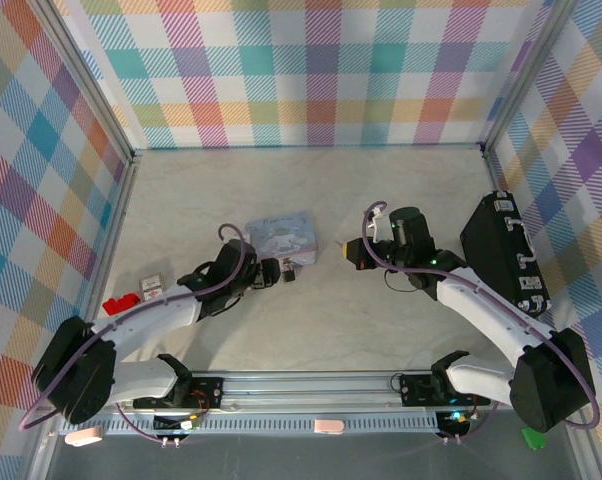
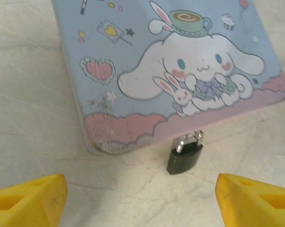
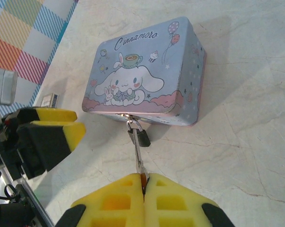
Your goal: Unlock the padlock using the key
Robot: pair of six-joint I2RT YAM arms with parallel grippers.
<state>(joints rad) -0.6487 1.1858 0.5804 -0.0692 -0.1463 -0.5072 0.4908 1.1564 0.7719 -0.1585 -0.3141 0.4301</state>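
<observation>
Padlock (image 2: 184, 158), one only, lies on the table (image 2: 24, 104) against the near edge of the single cartoon tin box (image 2: 133, 52), shackle through its clasp. Right gripper (image 3: 143, 181) is pinched closed on the one key (image 3: 139, 161), whose tip is well short of the padlock. Left gripper (image 2: 141, 191) gapes wide, empty, near the padlock.

A pale blue tin box (image 1: 283, 238) sits near the middle of a pale marbled table (image 1: 311, 180) walled by plaid panels. Just in front of the box's near edge lies a tiny dark padlock (image 1: 290, 271). The left arm stretches in from the lower left, and the left gripper (image 1: 271, 272) is just beside the padlock, on its left. The right arm bends in from the lower right. The yellow-tipped right gripper (image 1: 358, 252) is to the right of the box and points towards it. A black case (image 1: 503, 250) lies by the right wall. A red object (image 1: 121, 302) and a small white card (image 1: 152, 287) lie near the left wall.
</observation>
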